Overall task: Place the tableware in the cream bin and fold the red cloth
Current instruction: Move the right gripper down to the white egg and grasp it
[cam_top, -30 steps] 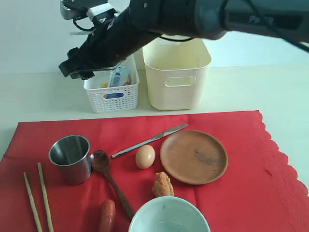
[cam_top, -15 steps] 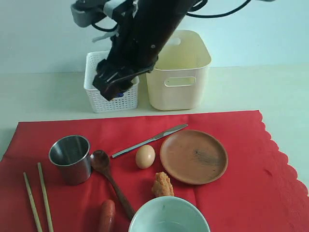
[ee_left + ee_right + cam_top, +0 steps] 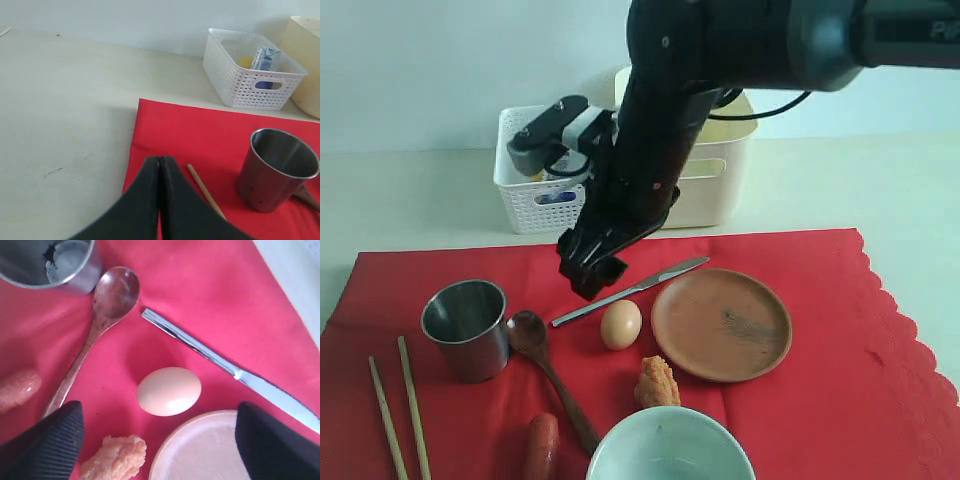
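The right gripper hovers over the red cloth, jaws spread wide and empty, bracketing the egg beside the silver table knife, likely readying a pick. The cream bin stands behind the cloth. The left gripper sits pinched shut, idle.

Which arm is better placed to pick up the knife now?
Right, probably. The right gripper, open, hangs above the knife and egg. The left gripper is shut, raised above the table.

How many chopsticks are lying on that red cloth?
2. One chopstick lies near the cloth's left edge; the other lies beside it, left of the cup. None looks hidden.
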Controlling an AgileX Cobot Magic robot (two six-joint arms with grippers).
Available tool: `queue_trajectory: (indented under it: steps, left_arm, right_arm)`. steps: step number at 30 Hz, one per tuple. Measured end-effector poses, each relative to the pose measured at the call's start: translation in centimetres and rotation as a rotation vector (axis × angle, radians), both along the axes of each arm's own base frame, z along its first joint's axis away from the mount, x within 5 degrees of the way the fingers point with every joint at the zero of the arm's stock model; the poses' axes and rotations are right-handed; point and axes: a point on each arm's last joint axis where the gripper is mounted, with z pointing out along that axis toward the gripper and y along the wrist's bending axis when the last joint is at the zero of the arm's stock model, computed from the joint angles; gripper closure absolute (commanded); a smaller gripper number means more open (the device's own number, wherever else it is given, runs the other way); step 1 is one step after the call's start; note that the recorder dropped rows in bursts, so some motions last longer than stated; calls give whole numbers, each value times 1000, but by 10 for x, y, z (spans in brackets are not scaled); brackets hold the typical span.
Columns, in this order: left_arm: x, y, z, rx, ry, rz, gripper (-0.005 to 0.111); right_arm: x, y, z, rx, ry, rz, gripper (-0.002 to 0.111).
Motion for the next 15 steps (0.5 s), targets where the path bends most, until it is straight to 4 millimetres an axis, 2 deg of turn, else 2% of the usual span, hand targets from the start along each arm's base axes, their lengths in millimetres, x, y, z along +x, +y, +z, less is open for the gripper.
queue_trajectory:
  steps: [9, 15]
  left_arm:
    - [0, 0, 0, 0, 0, 0, 107]
    - [0, 0, 0, 0, 0, 0, 107]
  right_arm:
    - [7, 5, -66, -116, 121, -5, 29]
    - [14, 6, -86, -144, 95, -38, 29]
